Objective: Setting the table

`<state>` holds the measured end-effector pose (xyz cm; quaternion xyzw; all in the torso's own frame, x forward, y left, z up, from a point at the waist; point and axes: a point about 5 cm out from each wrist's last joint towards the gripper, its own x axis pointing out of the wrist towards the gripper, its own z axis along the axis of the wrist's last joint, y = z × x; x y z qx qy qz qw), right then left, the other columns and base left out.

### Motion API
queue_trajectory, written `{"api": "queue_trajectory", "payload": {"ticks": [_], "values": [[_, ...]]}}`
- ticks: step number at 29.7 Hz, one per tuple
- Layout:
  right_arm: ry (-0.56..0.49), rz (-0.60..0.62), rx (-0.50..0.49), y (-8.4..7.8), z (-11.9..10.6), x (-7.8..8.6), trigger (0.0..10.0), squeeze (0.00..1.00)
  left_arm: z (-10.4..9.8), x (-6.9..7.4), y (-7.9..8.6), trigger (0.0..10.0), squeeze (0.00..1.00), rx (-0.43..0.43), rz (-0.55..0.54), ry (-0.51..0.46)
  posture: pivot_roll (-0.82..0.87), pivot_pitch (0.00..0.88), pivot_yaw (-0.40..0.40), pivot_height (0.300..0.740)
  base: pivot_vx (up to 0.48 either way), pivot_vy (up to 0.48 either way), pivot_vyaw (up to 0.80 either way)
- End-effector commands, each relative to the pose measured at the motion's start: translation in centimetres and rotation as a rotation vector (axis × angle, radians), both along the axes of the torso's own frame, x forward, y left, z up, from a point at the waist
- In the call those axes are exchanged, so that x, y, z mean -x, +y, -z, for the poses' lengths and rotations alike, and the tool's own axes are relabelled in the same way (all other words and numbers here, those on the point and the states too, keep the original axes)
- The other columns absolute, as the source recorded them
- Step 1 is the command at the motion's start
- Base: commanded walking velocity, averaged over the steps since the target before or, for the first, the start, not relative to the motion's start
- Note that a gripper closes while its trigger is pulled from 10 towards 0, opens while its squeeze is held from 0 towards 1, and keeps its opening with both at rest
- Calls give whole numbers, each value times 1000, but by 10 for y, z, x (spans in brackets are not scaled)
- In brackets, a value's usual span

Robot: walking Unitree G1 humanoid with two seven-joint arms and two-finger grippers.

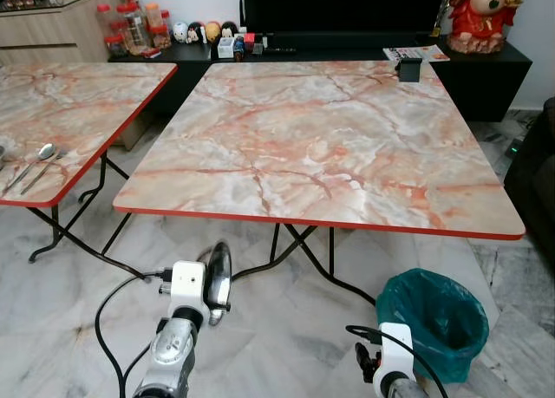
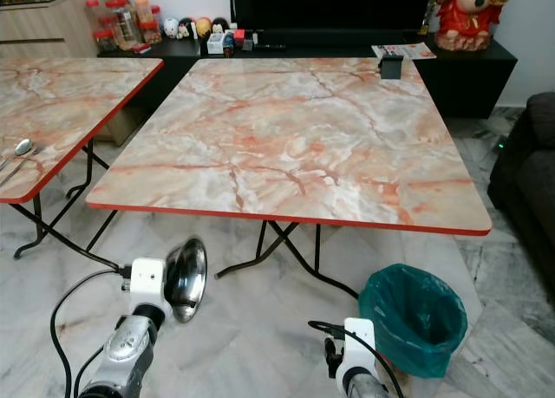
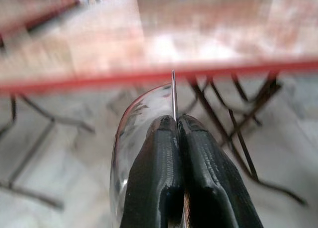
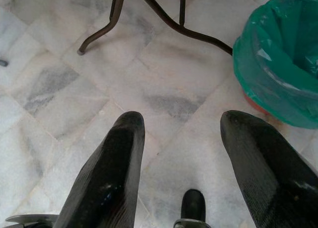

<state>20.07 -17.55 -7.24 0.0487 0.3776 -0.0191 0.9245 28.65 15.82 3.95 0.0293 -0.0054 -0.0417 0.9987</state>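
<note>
A shiny steel plate [image 1: 218, 281] hangs edge-on above the floor, just short of the near edge of the marble table [image 1: 321, 146] with the red rim. My left gripper [image 3: 176, 121] is shut on the plate's rim, which stands up between the two black fingers [image 3: 154, 163]. Low at the right, my right gripper [image 4: 181, 123] is open over the marble floor with nothing between its fingers. A spoon and a fork [image 1: 35, 166] lie on a second marble table [image 1: 78, 112] to the left.
A bin with a green bag [image 1: 434, 320] stands on the floor by my right arm, under the table's near right corner. A small black holder [image 1: 409, 68] sits at the table's far edge. Behind are a black cabinet [image 1: 486, 73], jars [image 1: 130, 25] and a red statue [image 1: 481, 12]. A dark sofa [image 1: 538, 172] is at the right.
</note>
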Motion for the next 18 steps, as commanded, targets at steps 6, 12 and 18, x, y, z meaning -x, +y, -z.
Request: {"api": "queue_trajectory", "payload": {"ticks": [6, 12, 18], "values": [[6, -6, 0, 1, 0, -1, 10000, 0, -41, -5, 0, 10000, 0, -36, 23, -193, 6, 0, 40, 740, 0, 0, 0], [4, -11, 0, 2, -1, -2, 10000, 0, -71, 3, 2, 10000, 0, -36, 34, -295, 6, 0, 40, 740, 0, 0, 0], [8, -13, 0, 1, 0, -2, 10000, 0, -113, -6, -11, 10000, 0, 62, 87, -407, 16, 0, 36, 740, 0, 0, 0]]}}
